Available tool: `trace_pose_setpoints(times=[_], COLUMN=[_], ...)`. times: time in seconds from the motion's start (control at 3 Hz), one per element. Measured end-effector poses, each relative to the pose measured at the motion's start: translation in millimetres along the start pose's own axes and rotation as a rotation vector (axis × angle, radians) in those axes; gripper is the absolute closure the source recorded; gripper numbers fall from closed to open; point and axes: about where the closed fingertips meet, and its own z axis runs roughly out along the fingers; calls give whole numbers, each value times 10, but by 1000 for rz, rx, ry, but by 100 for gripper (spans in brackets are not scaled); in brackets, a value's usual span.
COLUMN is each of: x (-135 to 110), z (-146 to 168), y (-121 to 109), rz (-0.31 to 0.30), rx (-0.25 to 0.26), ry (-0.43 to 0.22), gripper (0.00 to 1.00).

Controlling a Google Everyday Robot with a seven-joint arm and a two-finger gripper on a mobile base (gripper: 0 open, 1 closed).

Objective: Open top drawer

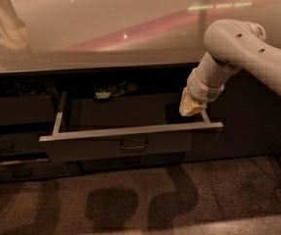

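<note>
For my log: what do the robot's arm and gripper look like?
Smooth pale-grey tubular arm, bulbous elbow with small dark holes, ringed wrist. Yellowish-tan gripper, at the right end of the open dark grey top drawer. No cables visible.

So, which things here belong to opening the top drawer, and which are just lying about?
Job: top drawer, pulled out; its handle; gripper above the drawer's right side.
Lying about: small green thing at the drawer's back; slimmer drawers at left; countertop.
</note>
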Motion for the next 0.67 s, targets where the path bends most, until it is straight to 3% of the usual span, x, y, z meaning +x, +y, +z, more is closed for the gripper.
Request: trace_pose_setpoints(times=[0.33, 0.67], x=[333, 579], z=[337, 568], y=[52, 75], rz=[36, 64], rx=[-10, -27], ry=[32, 6], gripper=[100, 100])
